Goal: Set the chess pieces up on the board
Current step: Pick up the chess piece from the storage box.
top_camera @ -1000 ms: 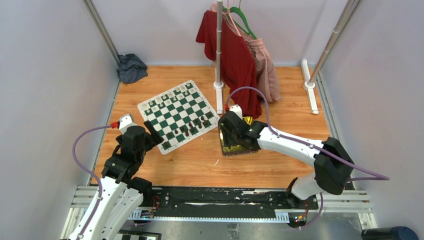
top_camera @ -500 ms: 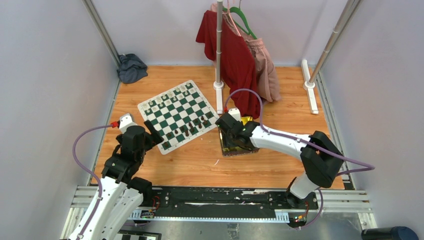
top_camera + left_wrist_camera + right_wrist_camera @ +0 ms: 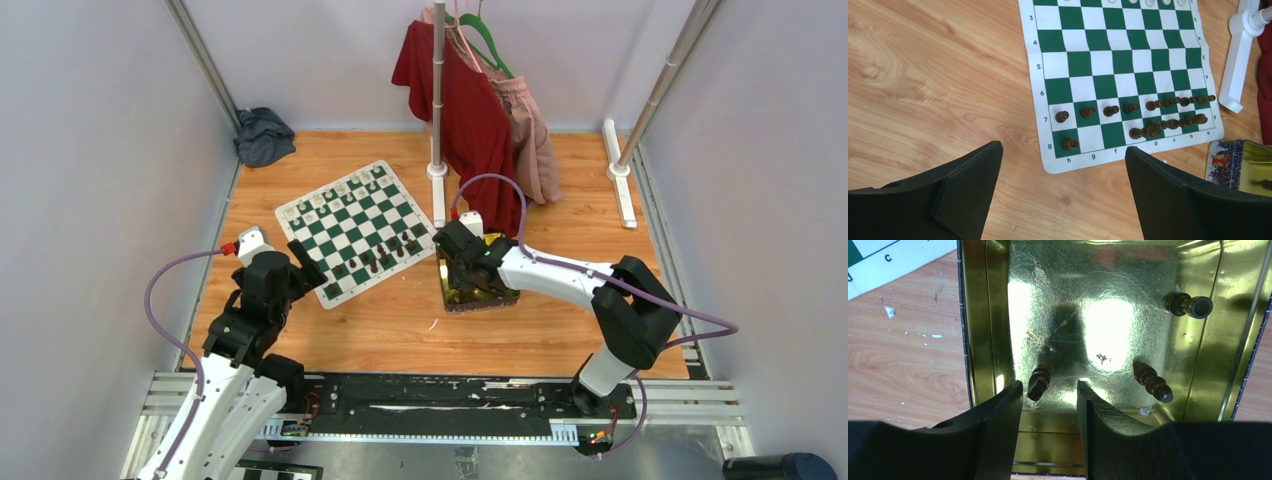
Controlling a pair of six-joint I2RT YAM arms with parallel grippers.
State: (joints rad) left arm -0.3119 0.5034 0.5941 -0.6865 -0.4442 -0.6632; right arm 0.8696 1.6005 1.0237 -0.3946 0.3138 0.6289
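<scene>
From above, the right tool (image 3: 465, 270) covers much of the tin (image 3: 476, 299), hiding the pieces inside. The dark pieces (image 3: 375, 262) on the board (image 3: 345, 215) are too small to tell apart there. In the left wrist view, the top edge cuts off the board's far rows and white pieces (image 3: 1151, 2); the right edge cuts the tin.

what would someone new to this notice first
The shiny gold tin just right of the chessboard grabs the eye: the right gripper hangs open in it, lined up with one of three dark brown chess pieces standing on its floor. Next comes the green and white board itself, mid-table, with dark pieces lined along its near edge. At the back, a red shirt hangs on a rack.
</scene>
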